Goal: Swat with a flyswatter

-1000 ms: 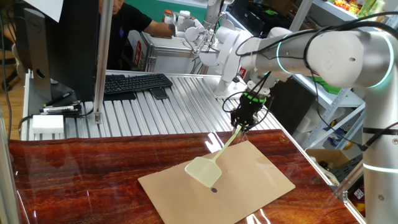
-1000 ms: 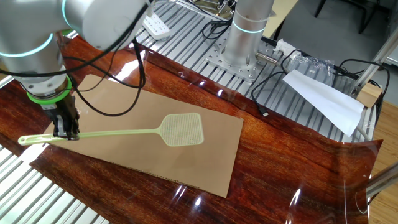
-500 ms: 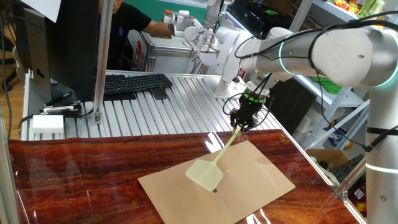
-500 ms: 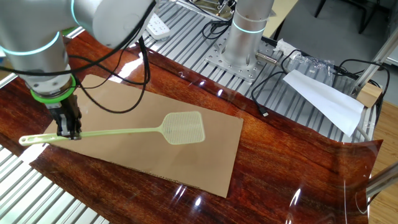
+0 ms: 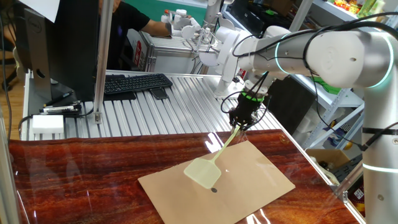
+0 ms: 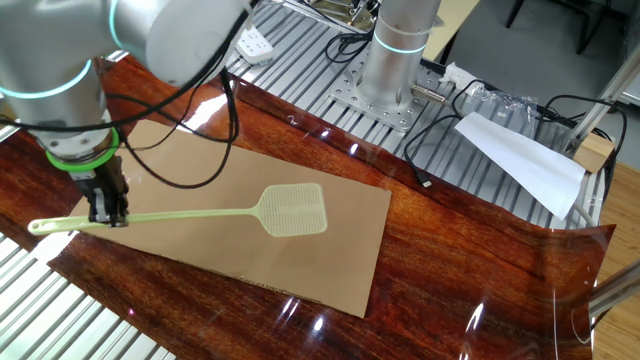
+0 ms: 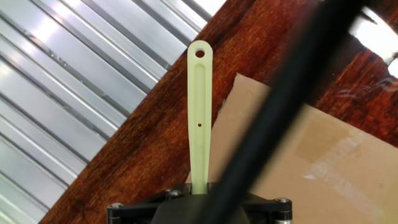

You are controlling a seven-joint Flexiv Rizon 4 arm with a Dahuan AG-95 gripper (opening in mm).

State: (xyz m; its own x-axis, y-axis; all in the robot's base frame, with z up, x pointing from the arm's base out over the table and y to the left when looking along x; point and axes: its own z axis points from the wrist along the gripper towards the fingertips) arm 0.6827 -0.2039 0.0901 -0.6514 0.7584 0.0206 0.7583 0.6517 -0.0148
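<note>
The pale yellow-green flyswatter [image 6: 200,212] has its mesh head [image 6: 292,208] low over or on a brown cardboard sheet [image 6: 330,250]. In one fixed view the head [image 5: 203,171] is beside a small dark spot [image 5: 214,190] on the cardboard. My gripper [image 6: 108,214] is shut on the flyswatter's thin handle near its free end, and in one fixed view it [image 5: 239,124] sits above the table's far edge. In the hand view the handle end [image 7: 199,118] with its hanging hole sticks out past the gripper [image 7: 198,193].
The cardboard lies on a glossy red-brown wooden tabletop [image 5: 81,180] beside ribbed metal surfaces [image 5: 168,112]. A keyboard [image 5: 134,83] and monitor [image 5: 31,56] stand at the back. A person [image 5: 134,22] sits behind. A robot base [image 6: 395,60], cables and white paper [image 6: 520,160] are at the far side.
The gripper and flyswatter have shifted only slightly; the head has stayed at about the same spot on the cardboard.
</note>
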